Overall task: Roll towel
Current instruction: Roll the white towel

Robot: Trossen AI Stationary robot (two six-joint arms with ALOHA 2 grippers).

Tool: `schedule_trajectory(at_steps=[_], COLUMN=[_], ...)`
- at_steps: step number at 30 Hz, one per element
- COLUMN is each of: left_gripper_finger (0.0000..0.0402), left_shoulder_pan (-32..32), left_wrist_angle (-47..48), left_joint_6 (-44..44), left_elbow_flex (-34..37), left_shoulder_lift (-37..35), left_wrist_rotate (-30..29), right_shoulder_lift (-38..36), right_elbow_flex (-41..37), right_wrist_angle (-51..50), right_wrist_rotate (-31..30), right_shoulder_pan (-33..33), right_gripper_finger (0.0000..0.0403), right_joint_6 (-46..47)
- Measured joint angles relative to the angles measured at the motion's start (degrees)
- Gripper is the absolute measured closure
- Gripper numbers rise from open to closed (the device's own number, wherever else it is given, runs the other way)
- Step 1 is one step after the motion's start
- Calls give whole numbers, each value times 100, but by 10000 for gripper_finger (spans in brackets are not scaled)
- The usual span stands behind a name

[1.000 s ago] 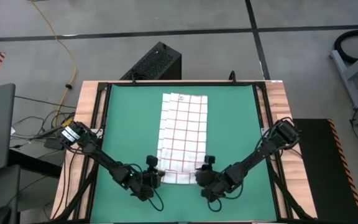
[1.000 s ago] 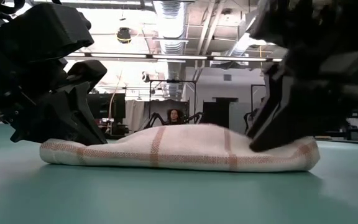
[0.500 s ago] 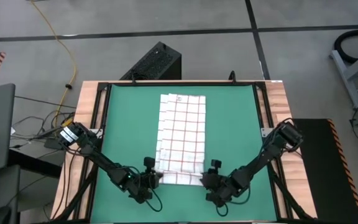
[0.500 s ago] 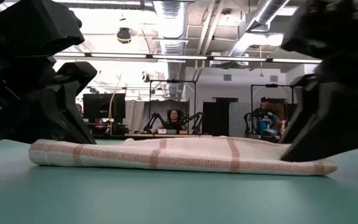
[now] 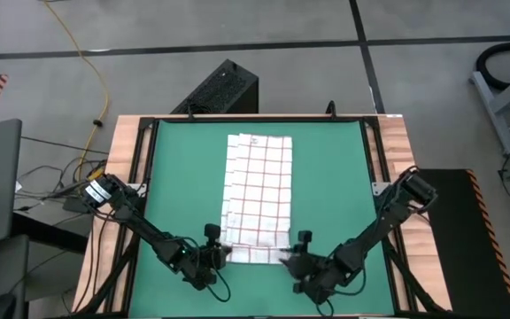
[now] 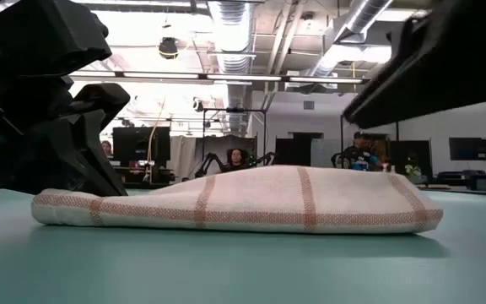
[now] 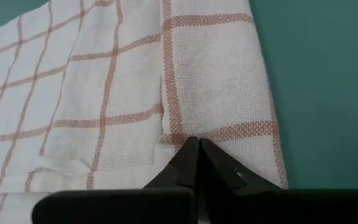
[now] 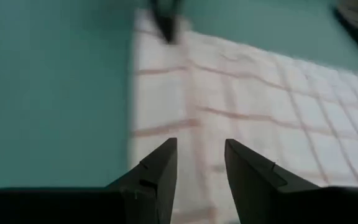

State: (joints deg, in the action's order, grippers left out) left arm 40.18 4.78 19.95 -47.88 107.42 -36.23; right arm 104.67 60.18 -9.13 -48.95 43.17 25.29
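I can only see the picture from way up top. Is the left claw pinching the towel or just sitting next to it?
Observer: Pinching. In its wrist view the left claw is shut, tips together on the towel near its corner.
Operator: Is the other claw pinching too?
Observer: No. The right claw is open, and you can see towel through the gap between its fingers.
Operator: Is the towel flat at that end?
Observer: Not flat. From the low view the near end of the towel is a folded, puffy hump on the green mat.
Operator: Is anybody watching?
Observer: A person sits far back in the room.
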Motion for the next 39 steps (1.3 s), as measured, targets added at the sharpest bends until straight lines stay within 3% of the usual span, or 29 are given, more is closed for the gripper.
schedule_trajectory(at_steps=[11,15,20,26,36,39], left_gripper_finger=[401,401,401,401,401,401], left_shoulder_pan=[0,-2,-4,-11,-48,-48], left_wrist_angle=[2,2,2,3,6,10], left_joint_6=[-20,-20,-20,-20,-31,-19], left_elbow_flex=[2,2,2,2,2,0], left_shoulder_lift=[0,0,0,-2,-4,-4], left_wrist_rotate=[-1,1,1,6,42,42], right_shoulder_lift=[163,161,158,158,203,136], right_elbow_flex=[-13,-13,-76,-525,-1006,-1036], right_wrist_angle=[46,46,-345,259,445,639], right_wrist_rotate=[356,859,874,1057,1375,1149], right_shoulder_pan=[-128,-170,-159,-159,-240,-217], right_gripper_finger=[244,228,211,209,198,199], right_joint_6=[-779,-667,-485,-420,24,-137])
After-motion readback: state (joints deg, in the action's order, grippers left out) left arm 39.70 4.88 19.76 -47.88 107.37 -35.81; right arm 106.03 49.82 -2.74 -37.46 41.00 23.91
